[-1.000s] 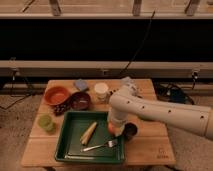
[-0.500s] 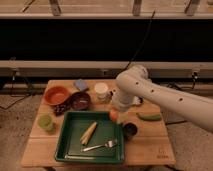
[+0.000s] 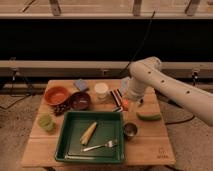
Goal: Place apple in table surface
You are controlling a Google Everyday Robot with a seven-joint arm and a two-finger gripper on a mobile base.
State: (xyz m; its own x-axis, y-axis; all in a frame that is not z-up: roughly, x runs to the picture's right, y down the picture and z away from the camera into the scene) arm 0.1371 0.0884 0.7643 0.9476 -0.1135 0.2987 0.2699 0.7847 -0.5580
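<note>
So the gripper [image 3: 126, 103] is over the tabletop [image 3: 150, 137], just past the tray's [image 3: 65, 137] upper right corner, and it's closed on the apple [image 3: 125, 104]. You can see the little orange-red ball tucked under the end of the arm, right next to the dark striped thing [image 3: 116, 97] by the white cup [image 3: 101, 90]. Whether the apple is actually touching the wood or hanging just above it, I can't tell from this angle.

How I'd do the set-down: pick bare wood and commit. The open patch looks like the strip between the tray's right edge, the metal cup [image 3: 130, 130] and the green veg [image 3: 149, 117] (cucumber or pepper, hard to say). Go straight down until the apple sits on the planks, then let go. Dropping a round fruit from any height is asking for it to roll, and the tray lip and the metal cup are both close enough to catch it or get knocked.

Open slowly and evenly so neither finger flicks it sideways, then lift straight up before swinging the arm anywhere. That elbow is big and passes over the green veg, so no sideways sweeps at low height. The corn [image 3: 88, 132] and fork [image 3: 100, 146] in the tray are out of the way, leave them be.
</note>
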